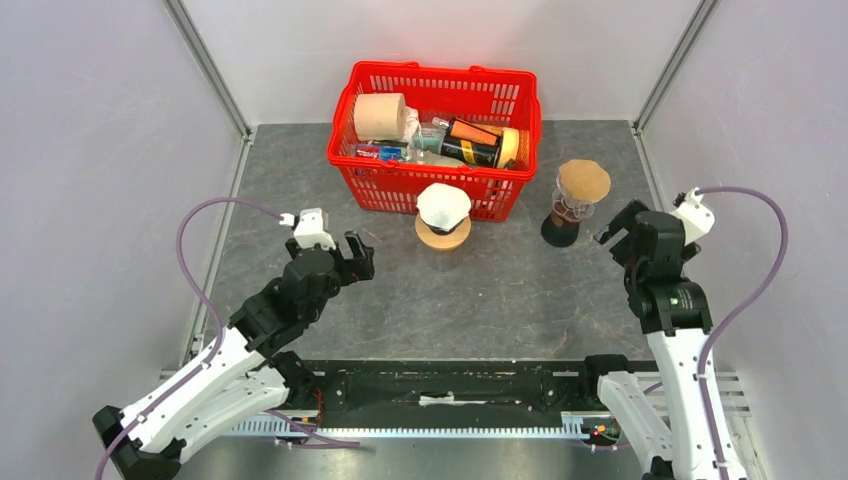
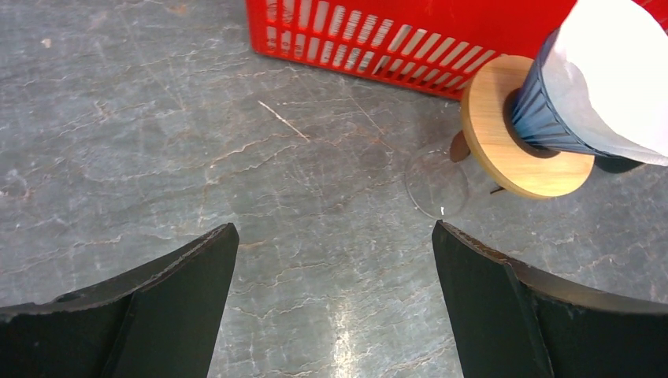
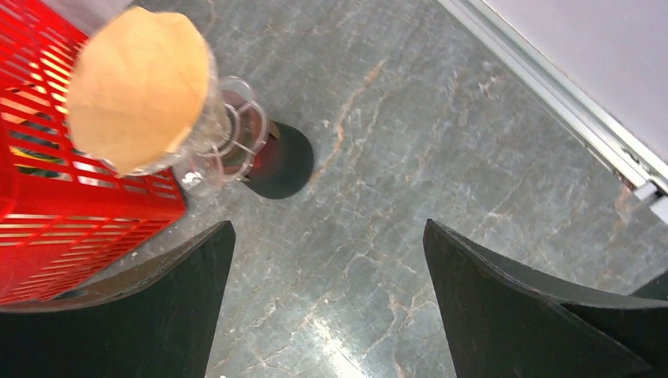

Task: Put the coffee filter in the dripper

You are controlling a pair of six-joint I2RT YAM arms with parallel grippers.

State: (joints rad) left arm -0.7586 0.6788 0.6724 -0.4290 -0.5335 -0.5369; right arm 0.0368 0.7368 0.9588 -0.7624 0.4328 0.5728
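Note:
A blue dripper on a round wooden ring stands just in front of the red basket, with a white paper filter sitting in it; the filter also shows in the left wrist view. A clear dripper on a dark base holds a brown paper filter, which also shows in the right wrist view. My left gripper is open and empty, left of the blue dripper. My right gripper is open and empty, right of the clear dripper.
A red plastic basket at the back middle holds a paper roll, a dark can and other small items. Grey walls with metal rails close in the table at left, right and back.

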